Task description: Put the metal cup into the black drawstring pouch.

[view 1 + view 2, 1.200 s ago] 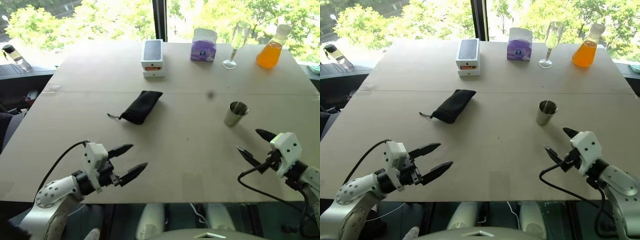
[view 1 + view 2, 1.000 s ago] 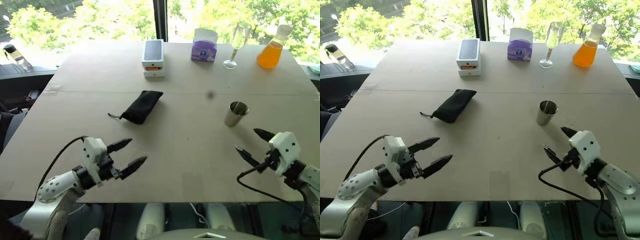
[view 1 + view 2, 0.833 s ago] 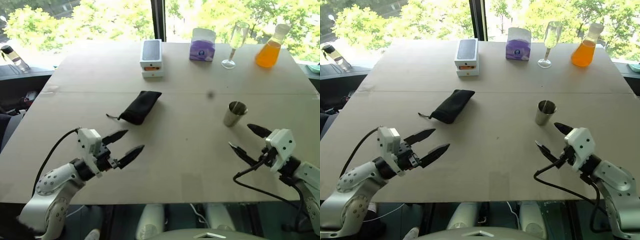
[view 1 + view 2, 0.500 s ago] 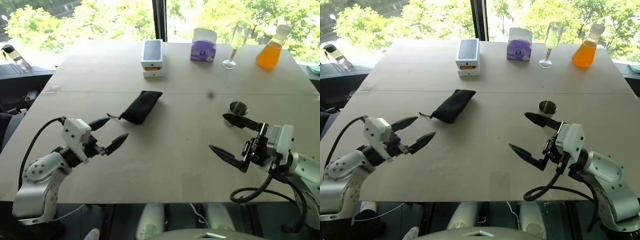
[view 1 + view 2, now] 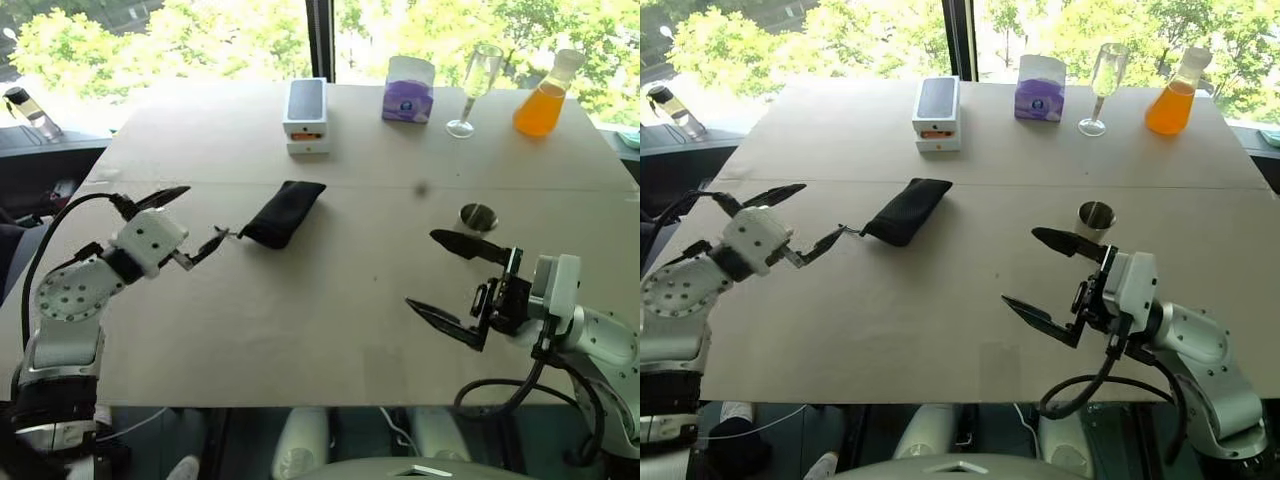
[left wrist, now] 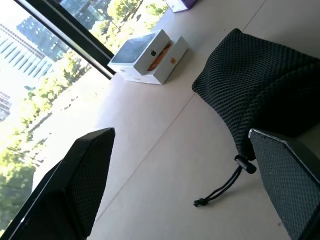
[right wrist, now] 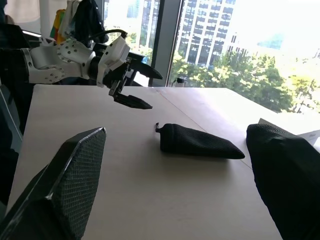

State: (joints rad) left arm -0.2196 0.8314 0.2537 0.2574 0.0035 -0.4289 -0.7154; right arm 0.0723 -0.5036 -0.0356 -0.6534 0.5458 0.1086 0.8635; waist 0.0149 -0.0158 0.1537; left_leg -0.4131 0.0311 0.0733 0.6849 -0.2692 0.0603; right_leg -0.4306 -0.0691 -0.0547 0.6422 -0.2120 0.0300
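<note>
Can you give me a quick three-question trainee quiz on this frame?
1. True or false: the metal cup is already inside the black pouch.
2. Which claw is nearer the pouch's cord end: A) left claw, B) right claw?
3. Fill in: both claws are ___ and hold nothing.

Key: 1 false, the cup stands on the table; 2 A; 3 open.

Both arms are built of rounded silver-grey metal segments dotted with small dark screw holes, each ending in a boxy white wrist block. The left gripper (image 5: 184, 222) and the right gripper (image 5: 455, 289) each carry two long, pointed black fingers whose inner faces have a fine mesh texture. A black cable loops from each wrist block back along its arm.
</note>
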